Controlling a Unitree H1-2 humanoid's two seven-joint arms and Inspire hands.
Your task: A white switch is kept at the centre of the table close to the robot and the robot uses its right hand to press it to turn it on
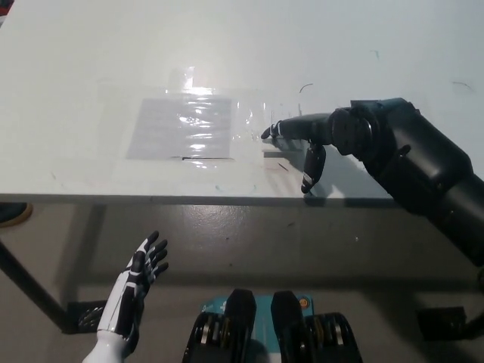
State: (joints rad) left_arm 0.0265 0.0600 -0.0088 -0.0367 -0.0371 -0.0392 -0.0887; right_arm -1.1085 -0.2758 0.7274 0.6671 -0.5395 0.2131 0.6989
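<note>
White switch (278, 145) is seen near the front edge of the table (91, 68), a little right of its middle, mostly covered by the right hand; only a pale sliver shows beneath the fingers. Right hand (314, 136) is laid over it from the right side, one finger stretched out flat across the switch toward the left, another hanging down toward the front edge, fingers apart and nothing gripped. Contact with the switch appears likely, but whether it has been pressed fully cannot be told, and no sign of an on state is visible. Task is judged to be at the pressing step: the reach is done, the press itself unconfirmed, withdrawal left. Just left of the switch a shiny taped plastic sheet (181, 127) lies flat on the table. Left hand (140, 272) is held idle below and in front of the front edge, over the floor, fingers spread, holding nothing.
</note>
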